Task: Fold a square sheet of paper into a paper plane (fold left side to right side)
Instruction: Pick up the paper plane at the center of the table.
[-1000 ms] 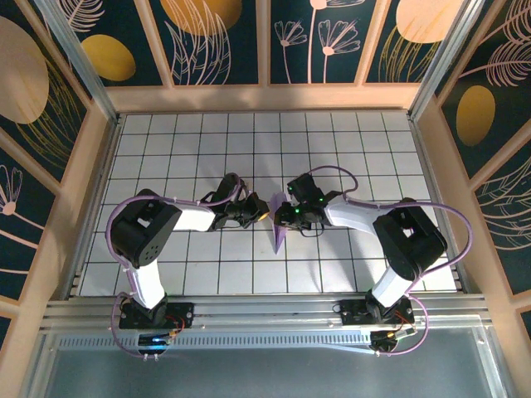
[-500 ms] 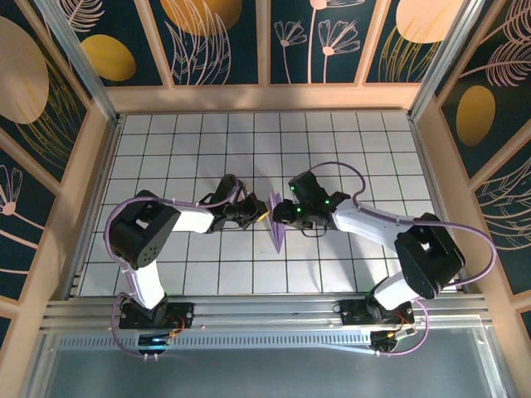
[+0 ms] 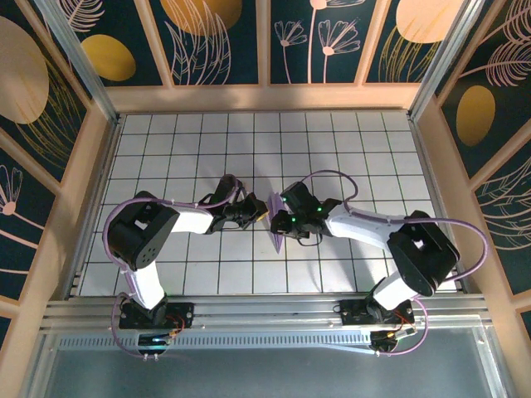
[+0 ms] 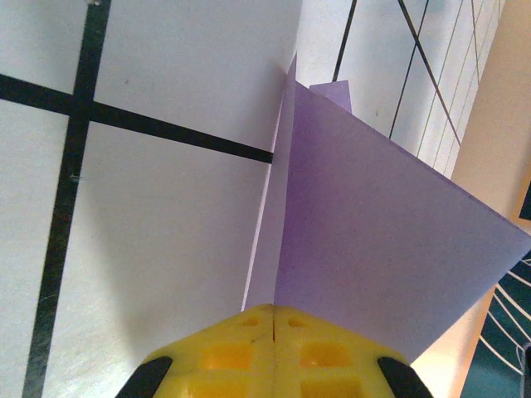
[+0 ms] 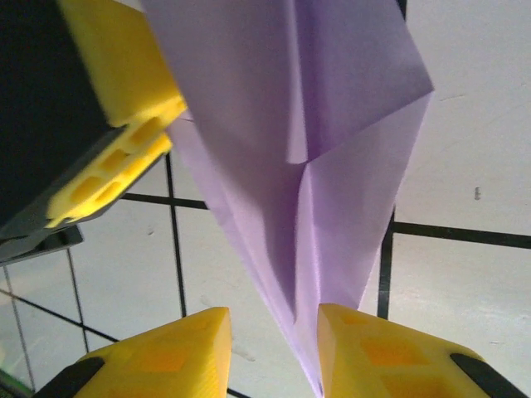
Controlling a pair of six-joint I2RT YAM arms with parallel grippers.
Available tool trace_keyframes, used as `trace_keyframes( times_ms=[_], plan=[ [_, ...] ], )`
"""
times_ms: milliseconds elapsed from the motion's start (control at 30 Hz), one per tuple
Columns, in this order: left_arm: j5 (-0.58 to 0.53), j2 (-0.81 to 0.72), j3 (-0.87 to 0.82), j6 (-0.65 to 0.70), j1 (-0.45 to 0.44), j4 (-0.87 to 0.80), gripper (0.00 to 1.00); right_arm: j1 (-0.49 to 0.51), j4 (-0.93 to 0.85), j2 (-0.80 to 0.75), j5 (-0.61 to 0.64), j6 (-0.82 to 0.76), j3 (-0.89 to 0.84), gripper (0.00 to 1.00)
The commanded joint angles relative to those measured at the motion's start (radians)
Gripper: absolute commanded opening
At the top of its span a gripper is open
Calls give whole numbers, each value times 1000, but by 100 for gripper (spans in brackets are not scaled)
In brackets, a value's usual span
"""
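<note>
Left of upright, half-folded pale lavender paper sheet [image 4: 373, 249], my left gripper [image 4: 272, 313] clamps its edge. Right gripper [image 5: 274, 319] straddles crease, jaws apart; I'd pinch gently, then slide along crease.

This looks like a robot test room, a small booth made for trying out machines. The floor of it is a flat white table [image 3: 166, 149] with thin black lines that make squares, good for seeing where things lie. Two white and black robot arms, the left arm [image 3: 149, 236] and the right arm [image 3: 419, 249], are bolted to long silver metal rails [image 3: 265, 313] at the near edge. Thin purple wires [image 3: 328, 172] loop from the arms. Light wooden frames [image 3: 265, 97] and silver metal posts [image 3: 79, 62] hold up walls all around. The walls are dark blue boards [image 3: 220, 41] painted with gold circles and pale flowers.
</note>
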Motion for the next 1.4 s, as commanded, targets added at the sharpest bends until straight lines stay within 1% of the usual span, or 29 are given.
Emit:
trace_keyframes(
  times_ms=[0, 267, 433, 600, 700, 1100, 1367],
  plan=[
    [-9, -18, -4, -37, -5, 19, 0, 8, -12, 27, 29, -8, 31, 33],
    [-11, -19, -3, -35, -6, 14, 0, 15, 6, 60, 23, -26, 52, 34],
    [-9, -17, -2, -35, -7, 15, 0, 17, 8, 68, 37, -33, 65, 36],
    [-8, -17, 1, -35, -6, 15, 0, 17, 1, 97, 58, -40, 77, 36],
    [-8, -16, 0, -33, -8, 12, 0, 18, -14, 102, 79, -45, 84, 35],
    [-8, -16, 4, -33, -8, 11, 0, 19, -57, 113, 122, -59, 89, 24],
    [-9, -13, 1, -35, -7, 12, 0, 37, -81, 135, 144, -59, 105, 22]
  ],
)
